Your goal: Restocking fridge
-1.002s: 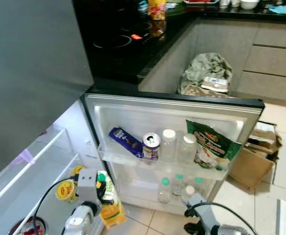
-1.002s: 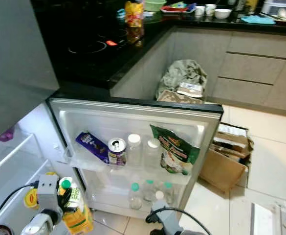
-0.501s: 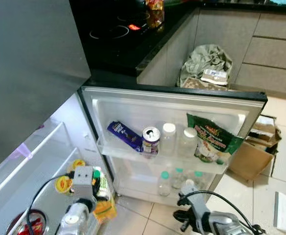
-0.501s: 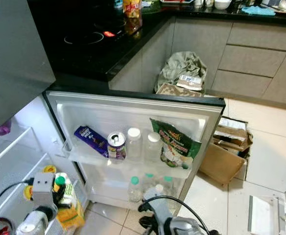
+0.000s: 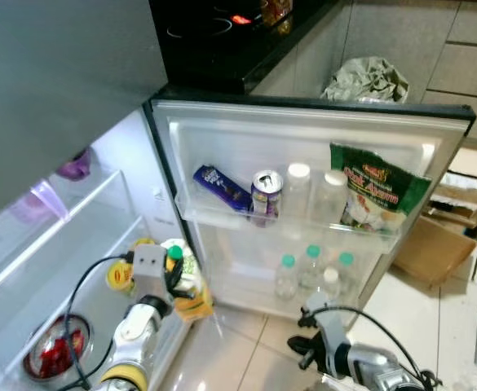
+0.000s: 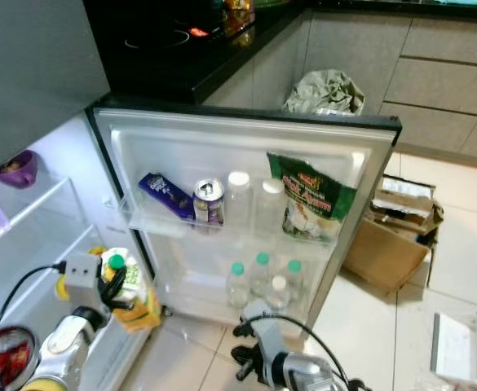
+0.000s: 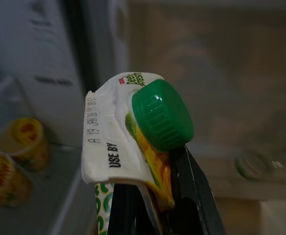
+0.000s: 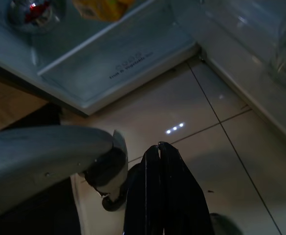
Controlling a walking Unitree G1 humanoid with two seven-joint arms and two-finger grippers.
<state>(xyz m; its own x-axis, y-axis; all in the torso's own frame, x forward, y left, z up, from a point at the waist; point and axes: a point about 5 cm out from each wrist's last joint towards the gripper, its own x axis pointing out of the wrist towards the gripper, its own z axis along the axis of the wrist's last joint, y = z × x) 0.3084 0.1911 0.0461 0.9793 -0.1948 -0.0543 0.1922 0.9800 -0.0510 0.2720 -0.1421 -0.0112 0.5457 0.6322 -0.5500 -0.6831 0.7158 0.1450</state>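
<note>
Juice carton (image 7: 133,147) with its green cap (image 7: 162,115) sits clamped between the black fingers (image 7: 194,196) of my left gripper (image 5: 175,281); the jaws are closed on its body just under the gabled top. In the head view I see the carton at about 8 o'clock, held at the front edge of the fridge shelf (image 5: 83,305), just beside the open fridge door (image 5: 303,163). Two yellow cups (image 5: 122,273) stand on that shelf right behind the carton, at its 9 o'clock, and a metal bowl (image 5: 56,358) with something red in it sits further along the shelf toward 7 o'clock.

On the door's upper rack I can make out a purple packet (image 5: 222,187), a can (image 5: 266,194), two clear white-lidded jars (image 5: 297,191) and a green snack bag (image 5: 374,199). Bottles with green caps (image 5: 311,269) stand in the lower rack.

My right gripper (image 8: 160,196) hangs low at 5 o'clock over the tiled floor (image 8: 221,152), its jaws pressed together and holding nothing. A cardboard box (image 5: 438,244) lies on the floor at 3 o'clock.
</note>
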